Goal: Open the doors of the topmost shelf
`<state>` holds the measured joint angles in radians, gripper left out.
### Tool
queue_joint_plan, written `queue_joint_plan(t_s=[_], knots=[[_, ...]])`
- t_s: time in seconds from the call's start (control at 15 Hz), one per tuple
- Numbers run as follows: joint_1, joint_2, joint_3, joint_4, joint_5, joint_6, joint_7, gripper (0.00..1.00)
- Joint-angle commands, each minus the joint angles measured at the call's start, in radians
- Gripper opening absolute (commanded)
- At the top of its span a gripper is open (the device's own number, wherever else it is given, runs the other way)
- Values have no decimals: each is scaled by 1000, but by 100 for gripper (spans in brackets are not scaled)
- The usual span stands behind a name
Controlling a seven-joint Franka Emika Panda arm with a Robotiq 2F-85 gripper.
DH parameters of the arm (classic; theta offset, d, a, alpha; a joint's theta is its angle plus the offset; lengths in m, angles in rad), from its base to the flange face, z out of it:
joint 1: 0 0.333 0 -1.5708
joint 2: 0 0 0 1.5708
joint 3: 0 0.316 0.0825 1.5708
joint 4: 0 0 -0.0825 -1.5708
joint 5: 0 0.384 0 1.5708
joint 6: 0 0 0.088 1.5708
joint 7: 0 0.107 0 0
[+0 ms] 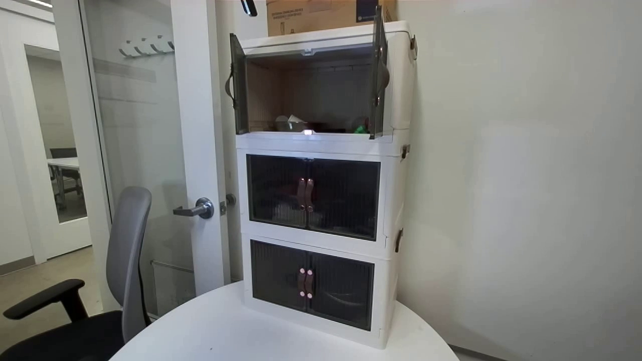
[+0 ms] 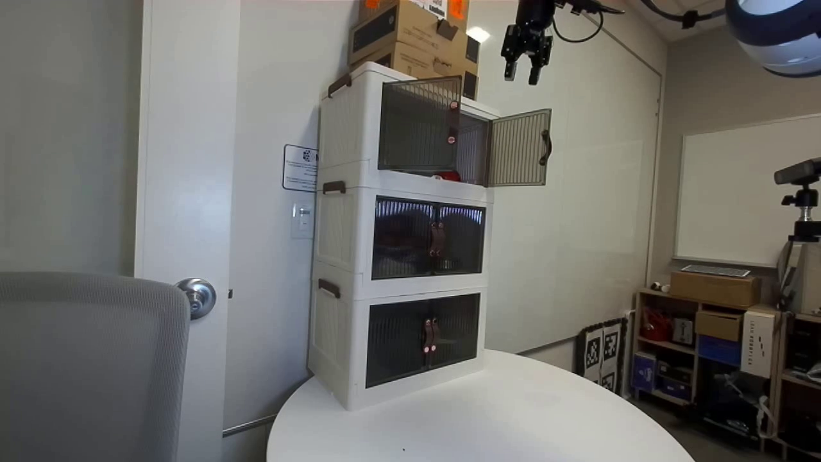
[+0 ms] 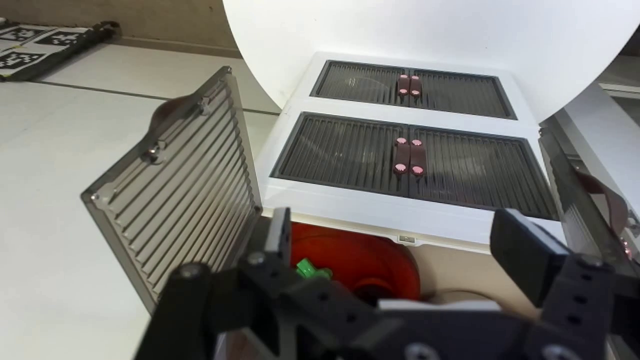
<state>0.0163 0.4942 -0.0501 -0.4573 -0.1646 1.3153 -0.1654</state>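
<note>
The topmost shelf (image 1: 401, 82) is the top tier of a white stacked cabinet and also shows in an exterior view (image 2: 349, 122). Both its smoky doors stand swung outward. In an exterior view one door (image 1: 240, 85) is at the left and its mate (image 1: 379, 75) at the right. The doors also show in an exterior view (image 2: 417, 125) (image 2: 519, 149) and in the wrist view (image 3: 185, 180) (image 3: 575, 195). My gripper (image 2: 523, 74) is open and empty, above and in front of the shelf, apart from both doors. In the wrist view its fingers (image 3: 392, 240) frame the shelf opening.
A red object (image 3: 355, 255) and a green piece (image 3: 312, 270) lie inside the shelf. The middle tier's doors (image 1: 313, 195) and bottom tier's doors (image 1: 311, 286) are closed. Cardboard boxes (image 2: 417, 38) sit on top. The cabinet stands on a round white table (image 2: 513, 410); a chair (image 1: 128, 260) is beside it.
</note>
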Motion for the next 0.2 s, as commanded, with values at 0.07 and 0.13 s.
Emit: queue_joint_plan(t_s=[0.07, 0.13], knots=[[1, 23, -2, 42, 1, -19, -3, 100], [1, 22, -2, 41, 1, -19, -2, 100]])
